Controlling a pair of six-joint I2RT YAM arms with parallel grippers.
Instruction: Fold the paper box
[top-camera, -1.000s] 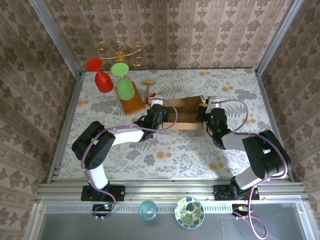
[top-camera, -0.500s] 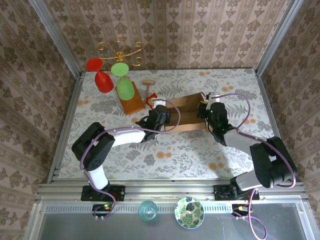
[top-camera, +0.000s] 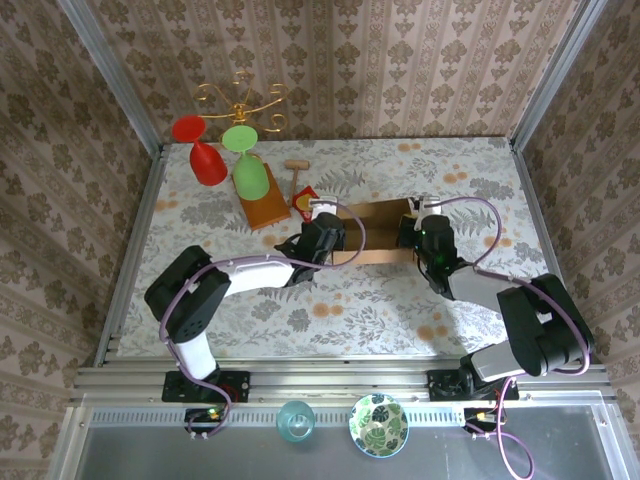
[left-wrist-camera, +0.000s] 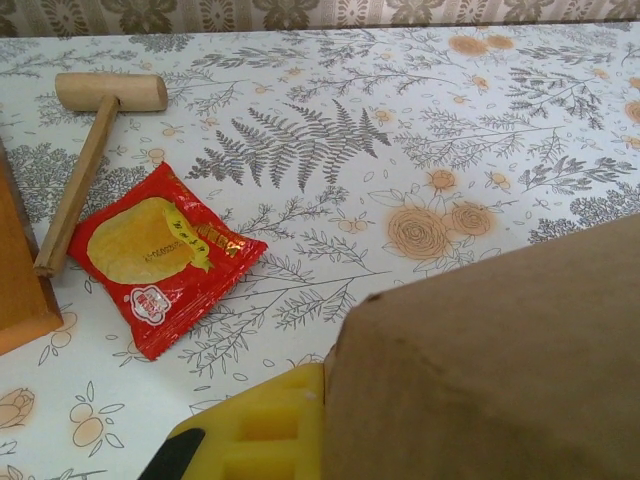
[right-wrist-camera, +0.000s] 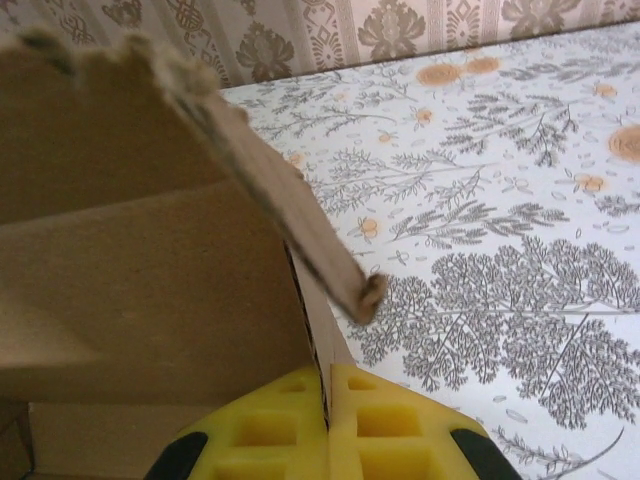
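- The paper box sat partly folded near the middle of the flowered table, with its long walls raised, between the two grippers
- The left gripper was at the box's left end, pinched together on a cardboard panel; in the left wrist view the panel lay flush against one yellow pad and covered the rest of the jaws
- The right gripper was at the box's right end, clamped on the edge of a cardboard wall; in the right wrist view the thin wall was caught between its two pads, and a ragged-edged flap leaned out to the right above them
- A red and yellow packet lay flat on the table beyond the left gripper, apart from the box
- A wooden mallet lay just beside the packet, its handle end close to a corner of the wooden board
- In the top view a green glass rested on the board, with a red glass just to its left on the table
- A gold wire stand stood behind them at the back wall
- A patterned bowl and a small teal cup sat on the ledge near the arm bases
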